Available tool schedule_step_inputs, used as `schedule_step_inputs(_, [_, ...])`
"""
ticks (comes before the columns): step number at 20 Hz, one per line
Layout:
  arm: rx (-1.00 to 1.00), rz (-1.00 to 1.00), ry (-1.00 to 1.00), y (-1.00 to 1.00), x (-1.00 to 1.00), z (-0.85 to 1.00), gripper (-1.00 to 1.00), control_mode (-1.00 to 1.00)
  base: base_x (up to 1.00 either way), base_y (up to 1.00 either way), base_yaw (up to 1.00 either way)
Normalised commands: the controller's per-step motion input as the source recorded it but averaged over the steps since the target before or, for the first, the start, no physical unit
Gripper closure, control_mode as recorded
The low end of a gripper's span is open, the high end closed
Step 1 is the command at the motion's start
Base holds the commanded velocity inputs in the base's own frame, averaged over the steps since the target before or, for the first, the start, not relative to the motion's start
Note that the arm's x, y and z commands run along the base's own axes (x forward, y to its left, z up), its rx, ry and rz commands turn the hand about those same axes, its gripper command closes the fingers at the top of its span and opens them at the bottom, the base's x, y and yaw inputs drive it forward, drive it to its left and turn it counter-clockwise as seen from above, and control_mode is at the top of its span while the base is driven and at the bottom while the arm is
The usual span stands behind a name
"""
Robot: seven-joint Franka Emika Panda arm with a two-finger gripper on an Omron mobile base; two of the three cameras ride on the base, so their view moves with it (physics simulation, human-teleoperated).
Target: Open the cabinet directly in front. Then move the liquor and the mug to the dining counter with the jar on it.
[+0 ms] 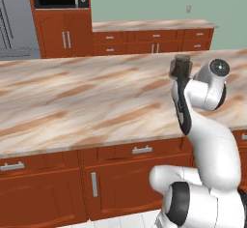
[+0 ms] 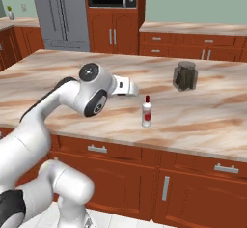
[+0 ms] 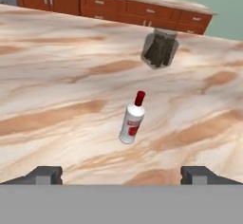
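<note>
1. Marble, beige with brown veins, covers the dining counter [image 2: 202, 121] that spreads across the middle of all three views; we see reddish-brown drawers and doors with grey handles under its near edge.
2. We find the liquor [image 2: 146, 111] standing upright on that marble just right of centre in the right base view, a small white bottle with a red cap and a red label mark. In the hand view the liquor [image 3: 131, 120] sits just below centre, leaning a little in the frame as the camera is tilted.
3. We see the jar [image 2: 185, 76] above and to the right of the bottle in the right base view, well apart from it, squat and clear with dark contents. In the hand view the jar [image 3: 160, 48] lies in the upper right; in the left base view the jar [image 1: 182, 65] peeks out right of centre, just above the arm's white wrist.
4. We read the gripper [image 3: 121, 175] as spread wide with nothing between its jaws: the two dark fingertips [image 3: 45, 174] rise far apart at the bottom of the hand view, and the bottle stands above the gap between them, clear of both.
5. Along the top of the base views we note a narrower wall-side counter [image 2: 193, 28] over small drawers, tall reddish-brown doors [image 2: 112, 35] under a dark oven, and a grey refrigerator [image 2: 60, 14] in the upper left of the right base view.
</note>
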Motion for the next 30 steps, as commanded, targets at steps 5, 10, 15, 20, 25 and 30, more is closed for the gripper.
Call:
schedule_step_inputs(5, [0.02,0.24,-0.04,0.67,-1.0,0.28,-1.0,-1.0,0.0,0.0,0.0])
schedule_step_inputs(10, [0.0,0.07,-0.24,0.13,-0.42,0.01,-1.0,-1.0,0.0,0.0,0.0])
schedule_step_inputs(15, [0.0,0.01,-0.26,0.0,-0.35,0.0,-1.0,-1.0,0.0,0.0,0.0])
schedule_step_inputs(20, [0.0,0.0,0.0,0.0,-0.02,0.0,-1.0,1.0,-0.43,0.18,0.2])
schedule_step_inputs(25, [0.0,0.0,0.0,0.0,0.0,0.0,-1.0,1.0,-0.37,0.38,0.81])
schedule_step_inputs(30, [0.0,0.0,0.0,0.0,0.0,0.0,-1.0,1.0,-0.01,0.21,0.95])
